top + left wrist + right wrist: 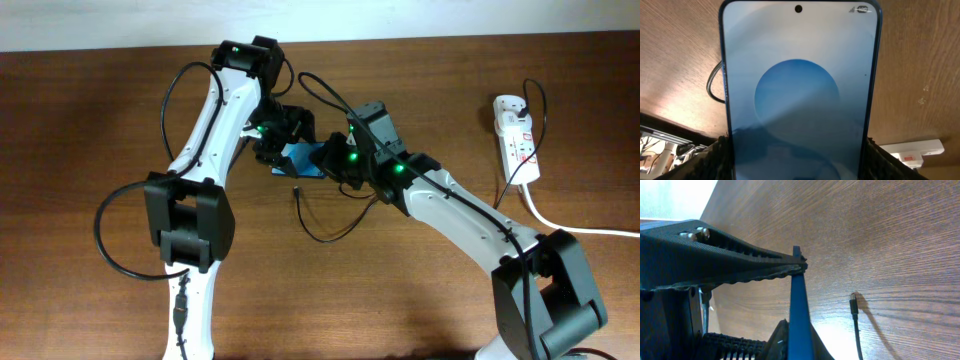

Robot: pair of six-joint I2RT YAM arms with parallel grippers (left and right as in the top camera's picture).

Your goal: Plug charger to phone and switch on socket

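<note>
The phone [300, 160] has a blue screen and is held off the table between both arms. In the left wrist view the phone [800, 100] fills the frame, and my left gripper [797, 152] is shut on its two long edges. In the right wrist view the phone [799, 310] stands edge-on, and my right gripper [800, 342] hugs both of its faces. The charger's plug tip [296, 190] lies loose on the table just below the phone, also seen in the right wrist view [854, 302]. The socket [517, 140] lies at the far right.
The charger's thin black cable loops across the table [330, 235] beneath the right arm. The socket's thick white cord [570, 225] runs off the right edge. The socket also shows in the left wrist view [912, 150]. The table's far edge is close behind the arms.
</note>
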